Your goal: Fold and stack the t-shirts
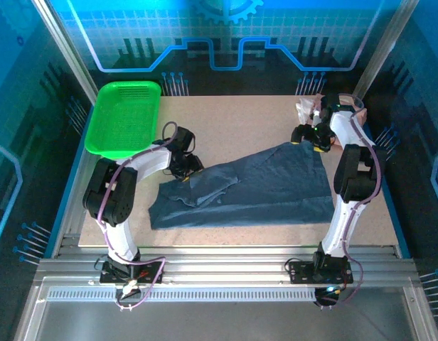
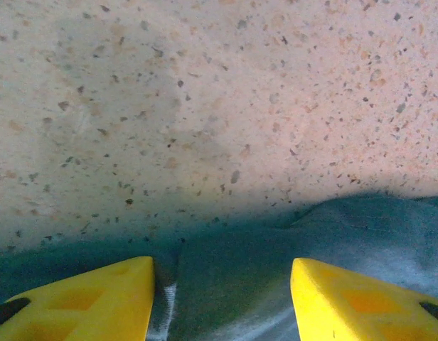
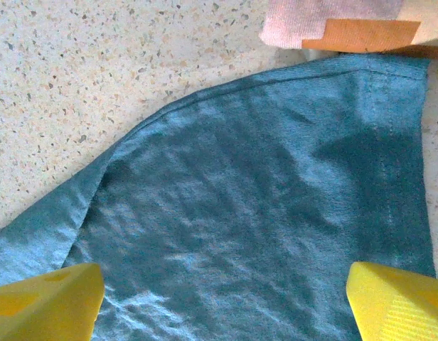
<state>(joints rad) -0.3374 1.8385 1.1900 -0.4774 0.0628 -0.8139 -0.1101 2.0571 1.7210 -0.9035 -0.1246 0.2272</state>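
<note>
Top external view: speckled beige table (image 1: 361, 213). Plain slate-blue cloth t-shirt (image 1: 262, 188) lies across middle, rumpled, left part doubled over itself. Bright green plastic mesh basket (image 1: 130, 85) at far left, well apart. Dusty pink t-shirt (image 1: 306, 108) bunched far right, just beside blue shirt's corner. Left gripper (image 2: 222, 284) over blue shirt's left edge, jaws apart, nothing pinched. Right gripper (image 3: 222, 291) over far-right corner, jaws wide, nothing held. You're likely at flattening step, fold not begun. Next, pinch one layer each side, pull outward; keep right clear of pink.
</note>
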